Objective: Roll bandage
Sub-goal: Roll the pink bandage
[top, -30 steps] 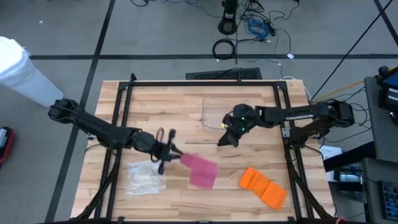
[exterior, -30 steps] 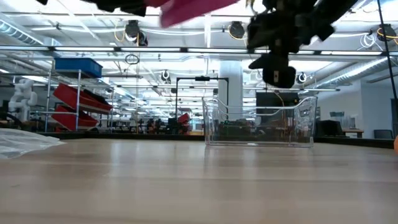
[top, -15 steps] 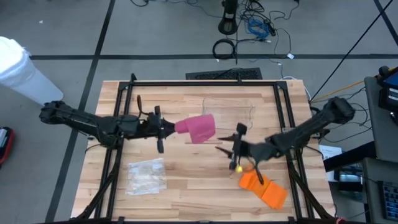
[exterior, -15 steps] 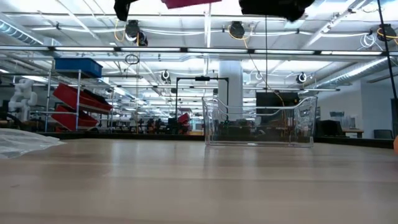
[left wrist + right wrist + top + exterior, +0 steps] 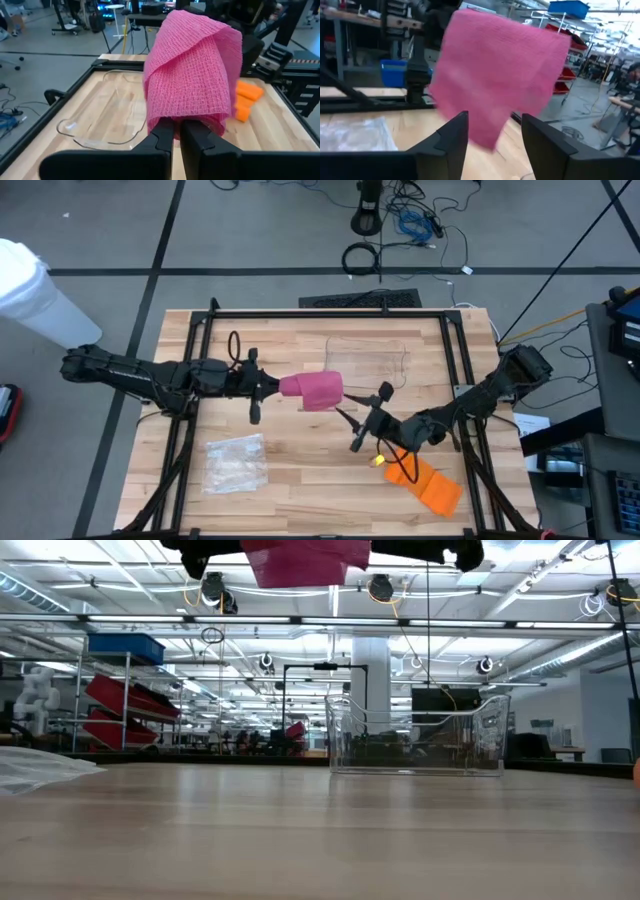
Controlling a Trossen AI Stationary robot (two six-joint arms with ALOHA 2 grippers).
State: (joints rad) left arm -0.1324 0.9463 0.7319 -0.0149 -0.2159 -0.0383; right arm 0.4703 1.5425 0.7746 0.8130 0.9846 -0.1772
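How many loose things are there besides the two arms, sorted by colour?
Pink: 1, the pink bandage held in the left gripper.
Orange: 1, the orange bandage.
Clear: 2, the clear bin and the plastic bag.
Total: 4.

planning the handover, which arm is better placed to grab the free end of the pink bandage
Right. The left gripper already clamps the pink bandage in the air, and the right gripper faces its hanging end with jaws open. The orange bandage lies untouched.
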